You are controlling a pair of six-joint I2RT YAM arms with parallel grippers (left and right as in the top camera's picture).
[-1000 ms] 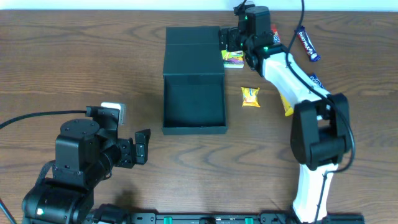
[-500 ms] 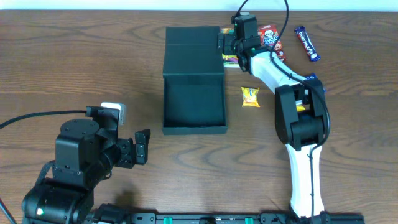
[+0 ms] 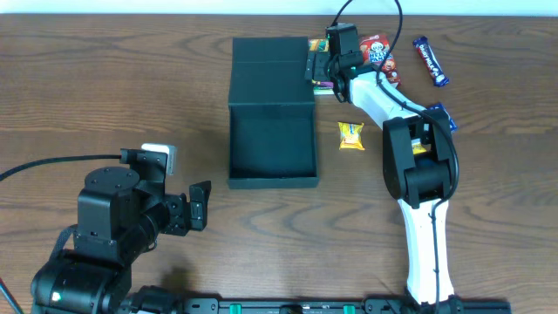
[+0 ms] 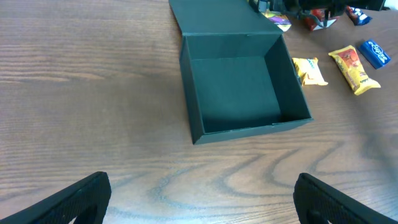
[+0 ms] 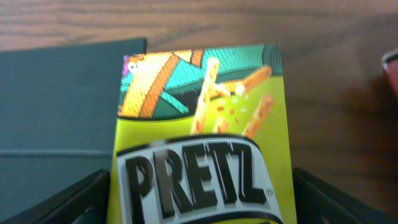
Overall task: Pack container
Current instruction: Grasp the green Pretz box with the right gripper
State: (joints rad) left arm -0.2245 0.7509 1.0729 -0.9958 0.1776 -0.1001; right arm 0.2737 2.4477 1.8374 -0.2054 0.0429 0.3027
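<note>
The black container stands open in the middle of the table, its flap lid lying flat behind it; its inside is empty in the left wrist view. A yellow-green Pretz box lies at the lid's right edge. My right gripper is over it with a finger on each side, open, close to the box's sides. My left gripper is open and empty, above bare wood in front of the container.
A small yellow packet lies right of the container. Red packets and a dark blue bar lie at the back right. An orange-yellow packet and a blue packet lie under the right arm.
The right arm lowered at the lid's right edge, bringing its gripper down over the Pretz box. The left arm has not moved.
</note>
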